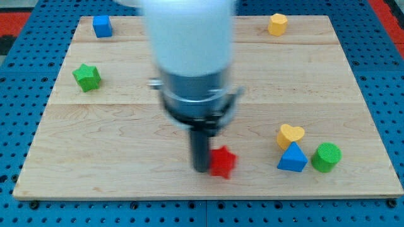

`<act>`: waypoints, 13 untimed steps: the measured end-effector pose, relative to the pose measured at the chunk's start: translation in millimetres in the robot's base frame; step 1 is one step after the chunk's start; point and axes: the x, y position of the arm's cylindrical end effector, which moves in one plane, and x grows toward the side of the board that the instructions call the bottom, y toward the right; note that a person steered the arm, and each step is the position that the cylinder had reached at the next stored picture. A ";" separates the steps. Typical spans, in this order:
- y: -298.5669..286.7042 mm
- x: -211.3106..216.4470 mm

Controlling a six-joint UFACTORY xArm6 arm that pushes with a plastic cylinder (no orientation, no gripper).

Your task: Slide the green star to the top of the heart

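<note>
Camera view: green star (87, 77) sits at the desk's (126, 145) left, well apart from the yellow heart (290, 134) low on the right. No pincer here; my tip (201, 168) touches the red star's (222, 162) left side.

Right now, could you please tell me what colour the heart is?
The heart is yellow, seen in the camera view, the only one.

I count seven blocks on my board: two green (87, 77) (326, 156), two blue (102, 26) (292, 157), two yellow (278, 24) (290, 134), one red (222, 162).
</note>
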 end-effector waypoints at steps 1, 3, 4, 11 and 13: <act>50.2 0.0; -91.1 -62.7; -211.2 -101.9; -159.5 -194.1; 14.4 -144.4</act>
